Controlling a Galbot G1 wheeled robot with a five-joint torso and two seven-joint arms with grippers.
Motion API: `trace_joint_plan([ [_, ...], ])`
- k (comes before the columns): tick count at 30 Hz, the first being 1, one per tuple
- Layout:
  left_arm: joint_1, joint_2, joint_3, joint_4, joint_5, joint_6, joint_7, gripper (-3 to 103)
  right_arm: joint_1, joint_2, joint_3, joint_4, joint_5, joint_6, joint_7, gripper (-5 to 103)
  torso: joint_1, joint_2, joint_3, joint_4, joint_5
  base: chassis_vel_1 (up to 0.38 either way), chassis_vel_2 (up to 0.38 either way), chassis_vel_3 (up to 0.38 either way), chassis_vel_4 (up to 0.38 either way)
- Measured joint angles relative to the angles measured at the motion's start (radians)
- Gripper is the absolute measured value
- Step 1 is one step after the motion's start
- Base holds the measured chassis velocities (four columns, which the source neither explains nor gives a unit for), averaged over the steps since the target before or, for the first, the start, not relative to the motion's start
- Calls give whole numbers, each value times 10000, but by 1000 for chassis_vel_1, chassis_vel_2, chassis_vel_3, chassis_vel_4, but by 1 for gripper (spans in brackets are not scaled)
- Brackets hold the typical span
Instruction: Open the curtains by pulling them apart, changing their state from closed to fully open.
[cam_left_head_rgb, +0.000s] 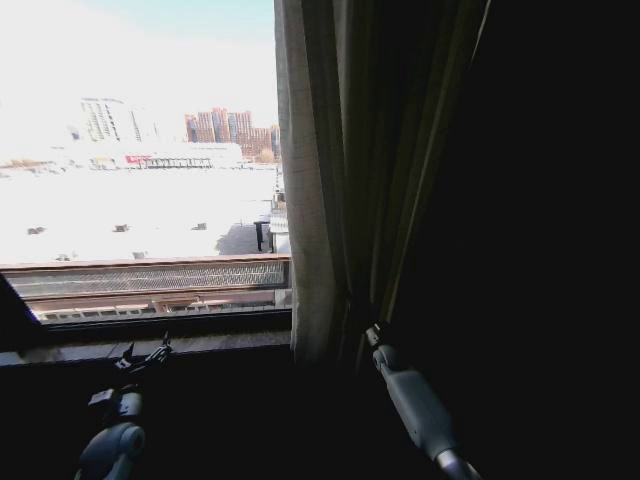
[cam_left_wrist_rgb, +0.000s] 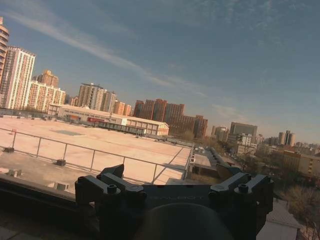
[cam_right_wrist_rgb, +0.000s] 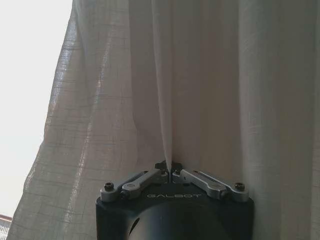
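Right pincer (cam_right_wrist_rgb: 171, 171) clamped on curtains (cam_right_wrist_rgb: 200, 90)

"GALBOT" reads on the right gripper (cam_right_wrist_rgb: 171, 172) housing, the same embossed word shows faintly on the left gripper (cam_left_wrist_rgb: 175, 192) body, red building signage (cam_left_head_rgb: 138, 159) is illegible.

Sheer white curtains (cam_right_wrist_rgb: 200, 90) with vertical pleats and a fine woven grid; black right tool (cam_right_wrist_rgb: 171, 172).

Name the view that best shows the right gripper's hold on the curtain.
The right wrist view: the right gripper has its jaws shut on a pleat of the curtain. The head view shows that arm reaching into dark folds. The left wrist view faces out the window.
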Motion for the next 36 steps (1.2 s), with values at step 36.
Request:
trace_joint_plan([
  [36, -1, 0, -3, -2, 0, 0, -2, 100, -1006, -964, -22, 1659, 767, 28, 599, 1, 4, -2, 3, 9, -12, -255, -120, 257, 113],
])
